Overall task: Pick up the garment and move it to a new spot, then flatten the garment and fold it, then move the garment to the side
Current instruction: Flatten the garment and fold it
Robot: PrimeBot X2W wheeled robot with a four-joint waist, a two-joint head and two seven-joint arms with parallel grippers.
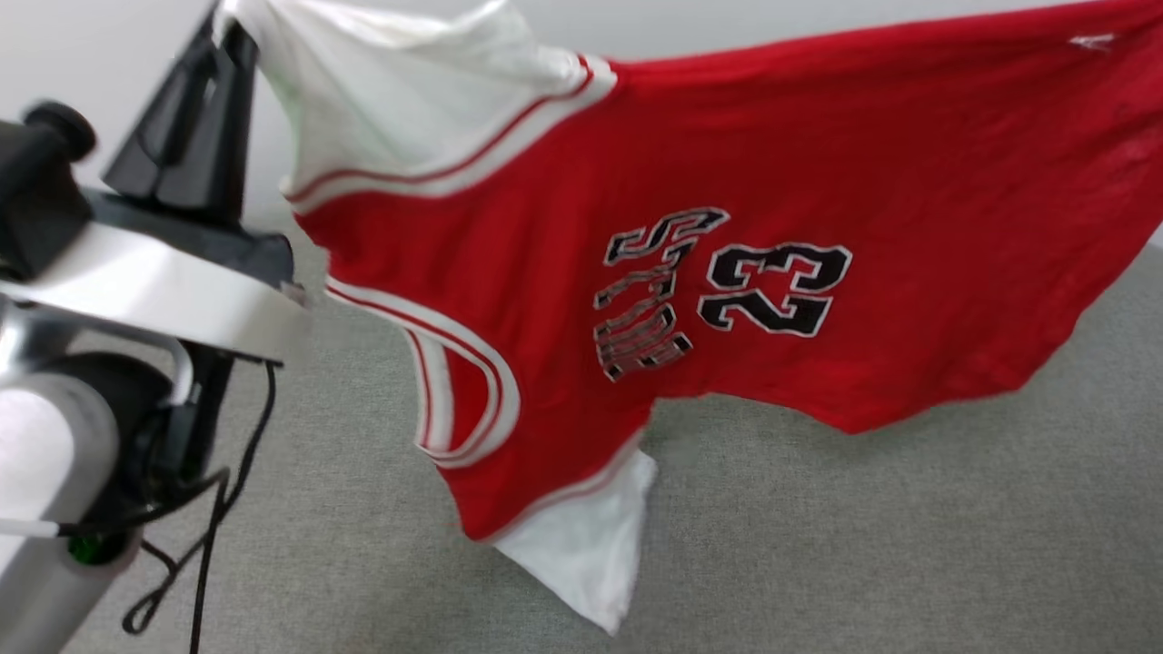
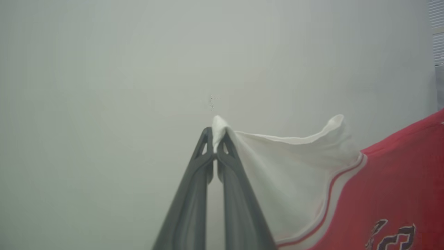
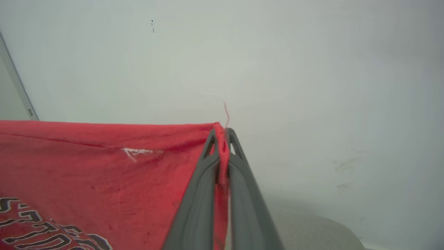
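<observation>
Head view first, and we have the garment (image 1: 727,272) up in the air, stretched sideways across the picture, its black chest lettering and the number 23 turned on their side and facing us. Below it lies the grey cloth-covered surface (image 1: 818,545); the red body hangs clear of it, and the lower white sleeve (image 1: 581,549) dangles lowest, touching or not we cannot tell. At upper left the left gripper (image 1: 229,27) has its dark fingers pinched on the tip of the upper white sleeve (image 1: 409,100). Its pale forearm (image 1: 45,472) crowds the left edge, with black cables (image 1: 213,509) looping down, and they hide that corner of the surface from us.

Left wrist view: jaws closed tight, a tuft of white cloth poking out between the tips, the sleeve fanning away to the right into striped trim and red. Behind it we see a plain pale wall (image 2: 104,86) with a small dark speck (image 2: 211,101).

Right wrist view: the right gripper (image 3: 222,135) is clamped on a red corner of the garment, cloth running down between its fingers, a loose red thread (image 3: 226,113) sticking up past the tips. The top edge runs taut to the left, with a white scuff of stitching (image 3: 137,151) just under it.
</observation>
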